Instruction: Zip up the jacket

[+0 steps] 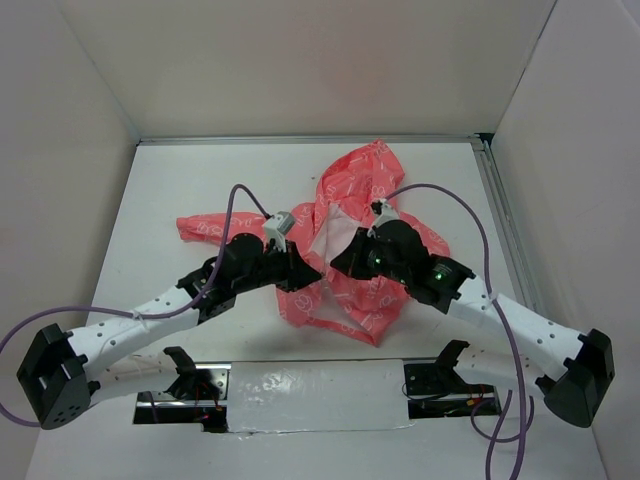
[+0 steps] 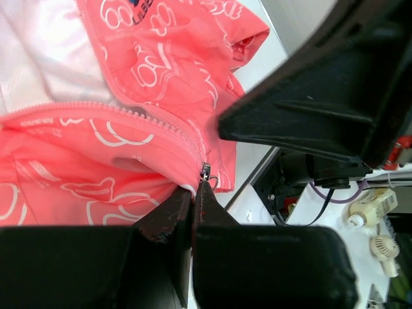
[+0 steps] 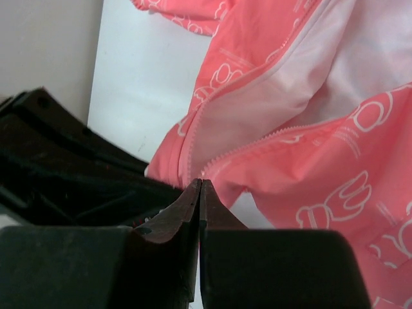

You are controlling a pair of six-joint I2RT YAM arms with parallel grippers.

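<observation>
1. Closed tight at the left gripper (image 2: 194, 193): no gap between the fingertips, and a fold of the jacket (image 2: 96, 167) pinched at the very tip.
2. Just beside that tip, almost touching it: the small metal zip slider (image 2: 206, 172), seated at the bottom end of one toothed zip edge.
3. Closed just as tight at the right gripper (image 3: 199, 187), but holding nothing, its tip near the point where the two zip edges run down and meet.
4. Still unzipped above both tips, with the zip edges spread apart in a V and the white lining (image 3: 360, 58) bared between them.
5. Cut off at the top border of the left wrist view, on the coral fabric above the teeth: part of a dark blue logo (image 2: 138, 8).
6. From above, both grippers beyond the silver taped strip (image 1: 310, 395) and over its middle stretch, tips turned toward each other, near but apart.
7. Crumpled beyond the strip's middle, under and between the two grippers: the bulk of the jacket, its lowest folds nearest the strip and a bunched part farthest from it.
8. Stretched out toward the strip's left end, and farther back than the lowest folds: one sleeve (image 1: 205, 228).
9. Looped high over each arm, well beyond the strip: a purple cable (image 1: 445, 195) on the right and another on the left.
</observation>
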